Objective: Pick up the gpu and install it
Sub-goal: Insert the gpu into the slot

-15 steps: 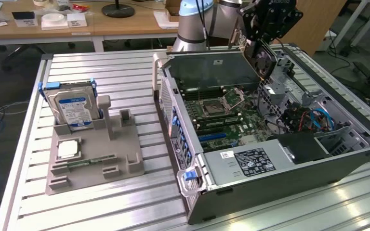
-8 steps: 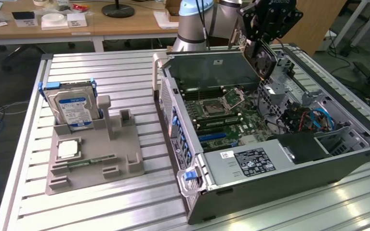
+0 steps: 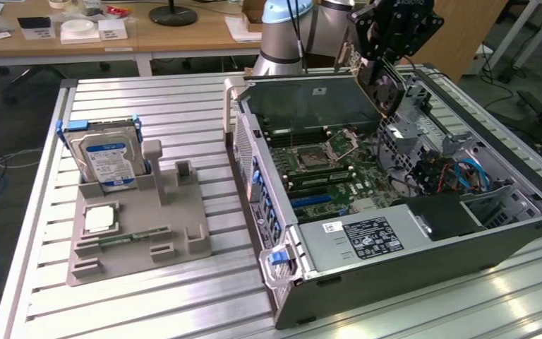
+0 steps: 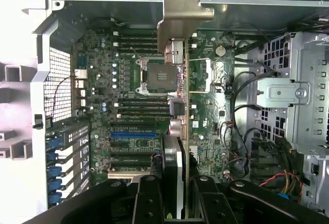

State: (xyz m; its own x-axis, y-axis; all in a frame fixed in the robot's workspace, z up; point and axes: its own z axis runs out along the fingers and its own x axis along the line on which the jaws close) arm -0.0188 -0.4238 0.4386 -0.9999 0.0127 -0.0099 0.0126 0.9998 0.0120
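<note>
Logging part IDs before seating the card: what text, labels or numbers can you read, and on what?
No text reads clearly.
Hard drive label: print too small.
Power supply label: white print, too small.
White sticker beside it: blurred.
Motherboard markings: too small.
The gpu in the claw: no legible print.

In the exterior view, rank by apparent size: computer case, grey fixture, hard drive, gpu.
1. computer case
2. grey fixture
3. hard drive and gpu: unranked, they look alike, and the gpu hangs angled and farther back.
</note>
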